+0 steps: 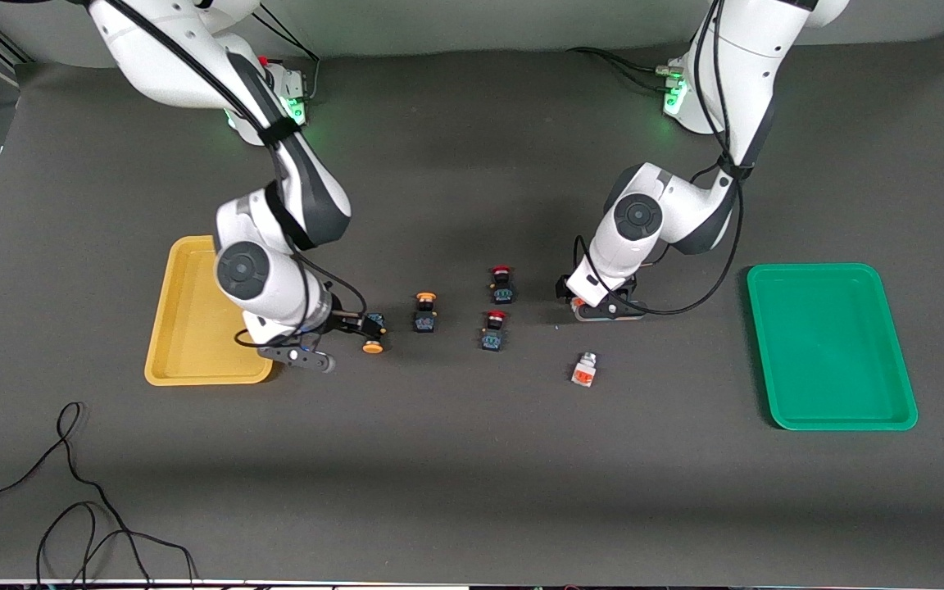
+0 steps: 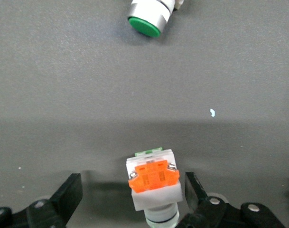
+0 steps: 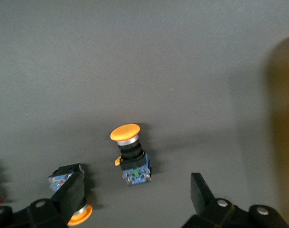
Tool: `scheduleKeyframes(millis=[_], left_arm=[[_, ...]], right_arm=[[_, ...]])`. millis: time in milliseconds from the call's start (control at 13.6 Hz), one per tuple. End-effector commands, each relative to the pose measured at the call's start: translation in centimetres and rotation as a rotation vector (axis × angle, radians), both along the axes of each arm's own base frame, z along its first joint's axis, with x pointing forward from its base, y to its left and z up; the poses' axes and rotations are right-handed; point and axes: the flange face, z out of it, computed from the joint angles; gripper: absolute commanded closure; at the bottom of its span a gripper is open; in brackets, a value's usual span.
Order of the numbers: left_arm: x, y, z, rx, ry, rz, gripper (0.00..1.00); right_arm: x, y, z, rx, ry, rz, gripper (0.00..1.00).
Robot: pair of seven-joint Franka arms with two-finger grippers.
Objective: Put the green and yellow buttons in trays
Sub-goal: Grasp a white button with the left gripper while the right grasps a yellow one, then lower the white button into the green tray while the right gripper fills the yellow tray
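1. Your left gripper [image 1: 603,310] [image 2: 133,187] is low over the table, between the red buttons [image 1: 502,285] and the green tray [image 1: 832,410]. Its fingers [image 2: 68,194] are spread either side of a white switch [image 2: 153,183] lying on its side, with a gap showing at each pad.
2. Centre on the white body, not the orange end. Level out the two gaps, then close slowly so neither pad pushes the switch sideways first.
3. Lift straight up. The body looks smooth and top-heavy, so it may twist if you pinch it near one end.
4. Carry it to the green tray at the left arm's end of the table. The second white switch [image 1: 584,369] [image 2: 146,19], which has a green cap, lies nearer the front camera and is likely next.
5. Your right gripper [image 1: 349,326] [image 3: 135,187] hangs beside the yellow tray [image 1: 162,328], fingers apart and holding nothing.
6. A yellow button [image 1: 373,336] [image 3: 130,154] lies under it, roughly midway between the fingers. Come down over its black body and stay clear of the other yellow button [image 1: 425,311] [image 3: 63,183] beside it.
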Motion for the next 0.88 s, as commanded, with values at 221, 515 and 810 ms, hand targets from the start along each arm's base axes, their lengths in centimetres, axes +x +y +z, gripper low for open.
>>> scheduleKeyframes(millis=[221,515,810], left_arm=[[-0.3,-1.8,0.4,-0.009,-0.007,0.031,0.79],[0.4,-1.5,1.5,-0.017,-0.022,0.052,1.00],[4.5,1.1,14.4,0.060,0.049,0.086,1.00]], right_arm=[[-0.3,1.8,-6.0,-0.009,-0.019,-0.004,0.00],[-0.6,2.1,-7.4,-0.016,-0.011,0.003,0.06],[-0.8,2.0,-8.2,-0.023,0.000,0.005,0.49]])
